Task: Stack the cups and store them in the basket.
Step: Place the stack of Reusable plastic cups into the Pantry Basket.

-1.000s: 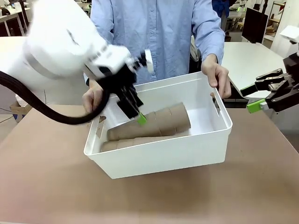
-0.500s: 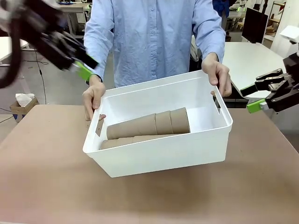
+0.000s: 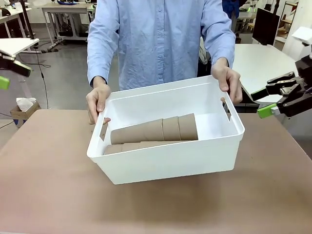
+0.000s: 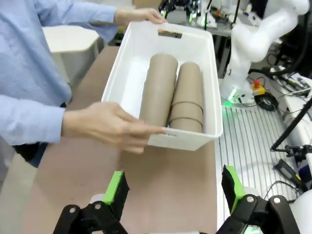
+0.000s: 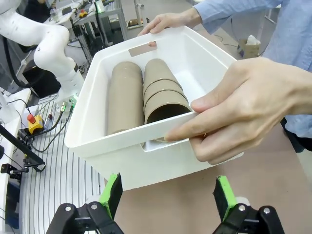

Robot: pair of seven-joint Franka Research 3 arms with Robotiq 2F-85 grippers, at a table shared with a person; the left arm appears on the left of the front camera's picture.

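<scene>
Hidden: the nearer stack of cups (image 3: 141, 146) lies mostly behind the front wall of the basket (image 3: 170, 163); how many cups are nested cannot be counted.
Cups: two stacks lie on their sides, side by side, inside the basket.
Basket: held above the table (image 3: 48, 195), a person's hands (image 3: 97, 101) gripping both ends.
Left gripper (image 4: 175, 192): jaws spread wide, empty, short of the basket.
Right gripper (image 5: 165, 195): jaws spread wide, empty, off the table's right edge.
</scene>
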